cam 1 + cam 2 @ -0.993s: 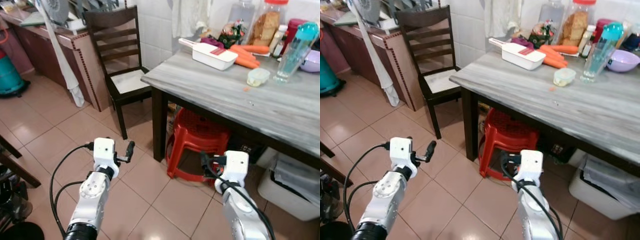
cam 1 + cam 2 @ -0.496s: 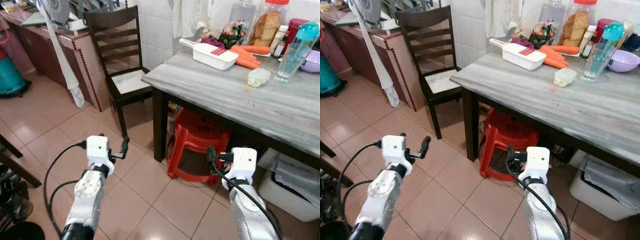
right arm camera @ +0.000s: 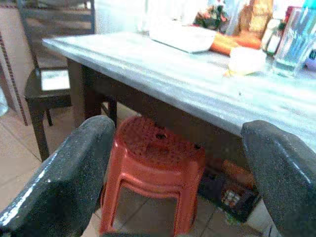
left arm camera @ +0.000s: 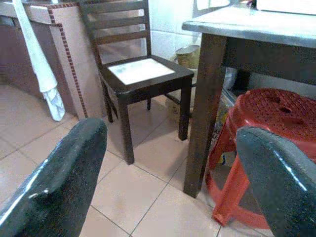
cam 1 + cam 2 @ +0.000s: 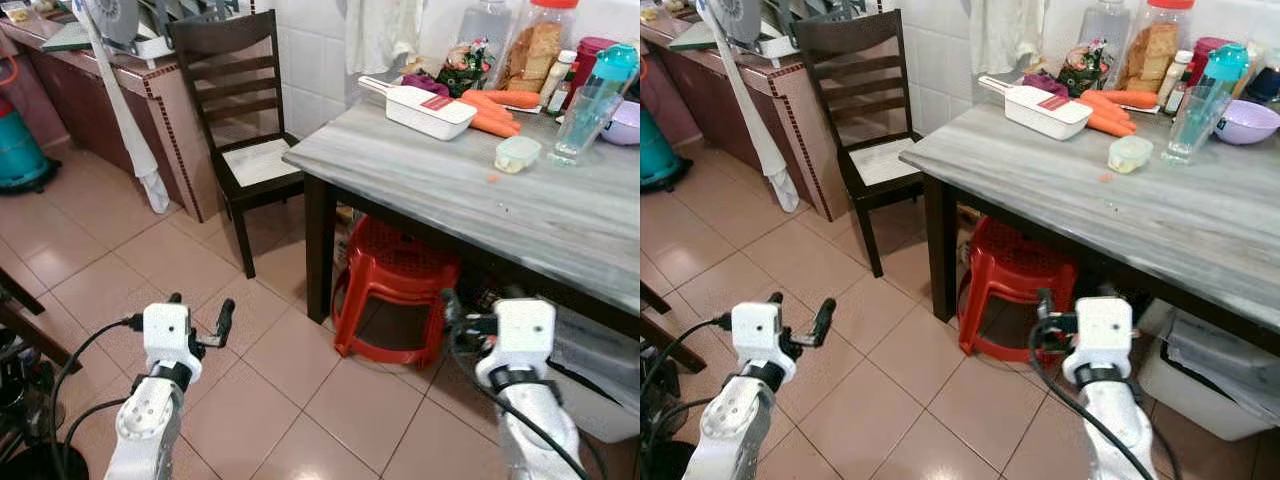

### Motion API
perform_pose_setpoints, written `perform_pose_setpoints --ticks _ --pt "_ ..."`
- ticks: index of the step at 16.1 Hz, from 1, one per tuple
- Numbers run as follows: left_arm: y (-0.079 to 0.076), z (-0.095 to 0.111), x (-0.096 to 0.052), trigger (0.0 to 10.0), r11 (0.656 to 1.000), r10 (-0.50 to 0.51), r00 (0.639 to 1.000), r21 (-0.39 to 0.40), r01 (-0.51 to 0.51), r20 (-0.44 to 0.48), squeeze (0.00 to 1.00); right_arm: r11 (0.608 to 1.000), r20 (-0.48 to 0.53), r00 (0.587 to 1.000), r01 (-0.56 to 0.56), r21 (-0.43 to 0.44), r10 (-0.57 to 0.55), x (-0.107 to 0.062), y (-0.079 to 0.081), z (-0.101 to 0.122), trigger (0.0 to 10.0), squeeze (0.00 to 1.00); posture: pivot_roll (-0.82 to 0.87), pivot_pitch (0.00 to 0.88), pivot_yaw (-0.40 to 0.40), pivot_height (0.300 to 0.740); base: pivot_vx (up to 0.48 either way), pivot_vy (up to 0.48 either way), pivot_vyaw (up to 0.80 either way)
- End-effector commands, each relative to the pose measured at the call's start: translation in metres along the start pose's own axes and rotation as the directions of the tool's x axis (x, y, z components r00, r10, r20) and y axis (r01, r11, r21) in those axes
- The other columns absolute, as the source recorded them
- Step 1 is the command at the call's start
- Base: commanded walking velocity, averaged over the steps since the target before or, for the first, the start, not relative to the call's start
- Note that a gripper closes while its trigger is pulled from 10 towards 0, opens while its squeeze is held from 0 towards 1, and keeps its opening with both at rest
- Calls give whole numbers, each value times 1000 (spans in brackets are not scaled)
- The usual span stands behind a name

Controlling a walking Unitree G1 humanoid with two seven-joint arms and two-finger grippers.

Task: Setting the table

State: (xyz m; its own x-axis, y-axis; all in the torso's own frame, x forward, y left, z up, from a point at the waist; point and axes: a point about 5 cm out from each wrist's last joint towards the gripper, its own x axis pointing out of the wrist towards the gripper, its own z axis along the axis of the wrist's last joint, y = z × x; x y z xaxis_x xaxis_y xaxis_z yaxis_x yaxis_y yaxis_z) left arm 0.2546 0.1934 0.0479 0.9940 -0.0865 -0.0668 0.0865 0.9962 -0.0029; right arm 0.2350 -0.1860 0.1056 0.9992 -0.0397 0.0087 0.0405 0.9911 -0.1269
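Observation:
A grey marbled table (image 5: 470,200) carries a white box with a red label (image 5: 430,110), carrots (image 5: 492,112), a small lidded tub (image 5: 517,153), a glass (image 5: 573,128), a teal-capped bottle (image 5: 608,80), a purple bowl (image 5: 1245,120) and jars (image 5: 535,45) at the back. My left gripper (image 5: 200,310) is held out at about table-top height over the tiled floor, left of the table; it is open and holds nothing. My right gripper (image 3: 180,163) is open too, a little above table-top height in front of the table and facing the red stool (image 3: 158,153).
A red plastic stool (image 5: 395,290) stands under the table. A dark wooden chair (image 5: 240,120) sits at the table's left end, against a tiled counter (image 5: 120,90) with a hanging white cloth (image 5: 125,130). A white bin (image 5: 590,375) is at the lower right.
Both arms have spread apart: the left gripper went to the left, the right gripper up and to the right. Both stayed open.

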Motion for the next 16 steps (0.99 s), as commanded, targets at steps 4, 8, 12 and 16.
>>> perform_pose_setpoints --ticks 4,8,12,16 --pt "-4 4 1 10000 1000 -8 1000 -16 8 2 0 1000 -19 1000 -23 4 23 -3 7 2 10000 0 -62 0 14 740 0 0 -200" --pt "-15 4 9 10000 998 -34 999 -55 33 -20 0 1000 -27 999 -25 11 26 -4 12 3 10000 0 -80 0 25 740 0 0 -800" --pt "-16 7 12 10000 996 -50 999 -70 49 -19 0 1000 -28 1000 -12 14 13 -9 11 3 10000 0 -98 0 39 740 0 0 -594" --pt "-19 12 16 10000 995 -47 999 -84 46 -13 0 1000 -27 999 -21 13 21 -9 12 5 10000 0 -101 0 29 740 0 0 0"
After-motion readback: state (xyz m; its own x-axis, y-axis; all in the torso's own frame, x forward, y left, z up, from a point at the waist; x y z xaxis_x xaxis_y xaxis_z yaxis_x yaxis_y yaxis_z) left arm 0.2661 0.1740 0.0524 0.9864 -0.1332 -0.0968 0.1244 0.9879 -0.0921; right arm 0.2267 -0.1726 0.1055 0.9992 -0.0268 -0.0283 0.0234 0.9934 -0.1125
